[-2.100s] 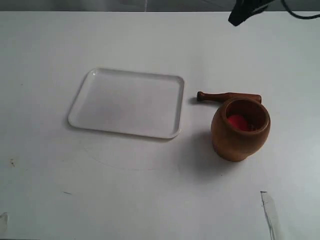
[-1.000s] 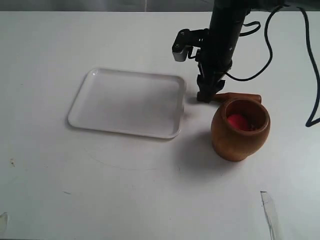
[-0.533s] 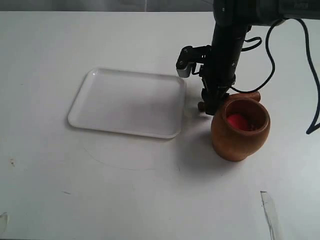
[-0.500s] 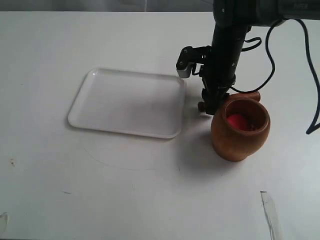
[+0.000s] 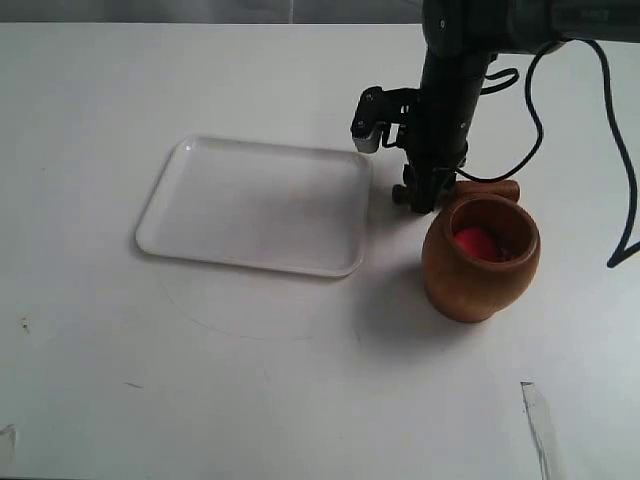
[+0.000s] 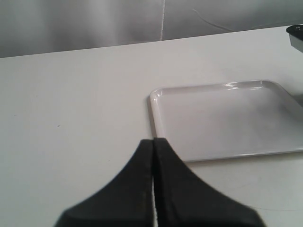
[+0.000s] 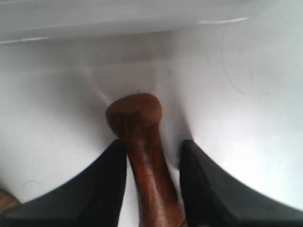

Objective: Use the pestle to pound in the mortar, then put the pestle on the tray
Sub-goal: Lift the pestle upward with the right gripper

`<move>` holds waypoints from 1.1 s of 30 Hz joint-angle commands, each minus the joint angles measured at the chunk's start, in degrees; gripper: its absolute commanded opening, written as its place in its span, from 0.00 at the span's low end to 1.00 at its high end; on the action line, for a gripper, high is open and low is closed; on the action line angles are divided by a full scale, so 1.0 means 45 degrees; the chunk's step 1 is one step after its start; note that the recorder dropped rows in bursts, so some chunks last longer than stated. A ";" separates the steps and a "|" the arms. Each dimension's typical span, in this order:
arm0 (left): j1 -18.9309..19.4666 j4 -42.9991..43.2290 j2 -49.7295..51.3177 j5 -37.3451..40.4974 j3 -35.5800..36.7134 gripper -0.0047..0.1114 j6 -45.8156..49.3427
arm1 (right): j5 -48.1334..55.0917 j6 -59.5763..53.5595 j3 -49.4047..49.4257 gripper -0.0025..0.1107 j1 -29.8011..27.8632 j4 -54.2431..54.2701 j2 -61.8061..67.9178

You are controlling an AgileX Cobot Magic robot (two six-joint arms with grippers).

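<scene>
The brown wooden mortar (image 5: 480,262) stands upright on the white table, right of the white tray (image 5: 255,205). Something red (image 5: 474,243) lies inside it. The dark reddish pestle (image 5: 492,187) lies just behind the mortar, knob end toward the tray. My right gripper (image 5: 424,198) reaches down over its thin end. In the right wrist view its two black fingers (image 7: 152,144) are closing on the pestle's neck (image 7: 144,151) just behind the knob, one finger pressed against it. My left gripper (image 6: 153,140) is shut on nothing, away from the tray.
The right arm's black cable (image 5: 620,150) hangs over the table's right side. A strip of clear tape (image 5: 537,420) lies near the front right. The tray's rim (image 7: 118,21) runs close beyond the pestle's knob.
The right arm came in from the back and lowered onto the pestle's thin end. Since half a second ago the gripper has risen a little, with the pestle between its fingers.
</scene>
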 commanded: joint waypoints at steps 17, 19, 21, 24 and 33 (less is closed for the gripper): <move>-0.0099 -0.0094 -0.0016 -0.0038 0.0007 0.04 -0.0104 | -0.1294 0.0978 -0.0538 0.02 0.0003 -0.1377 -0.0056; -0.0099 -0.0094 -0.0016 -0.0038 0.0007 0.04 -0.0104 | -0.1917 0.1342 -0.0613 0.02 0.0003 -0.1320 -0.0677; -0.0099 -0.0094 -0.0016 -0.0038 0.0007 0.04 -0.0104 | -0.2664 0.1808 -0.0613 0.02 0.0003 -0.1320 -0.1378; -0.0099 -0.0094 -0.0016 -0.0038 0.0007 0.04 -0.0104 | -0.3488 0.2643 -0.0613 0.02 -0.0076 -0.1124 -0.2374; -0.0099 -0.0094 -0.0016 -0.0038 0.0007 0.04 -0.0104 | -0.5849 0.4267 0.0850 0.02 -0.0372 0.0963 -0.6028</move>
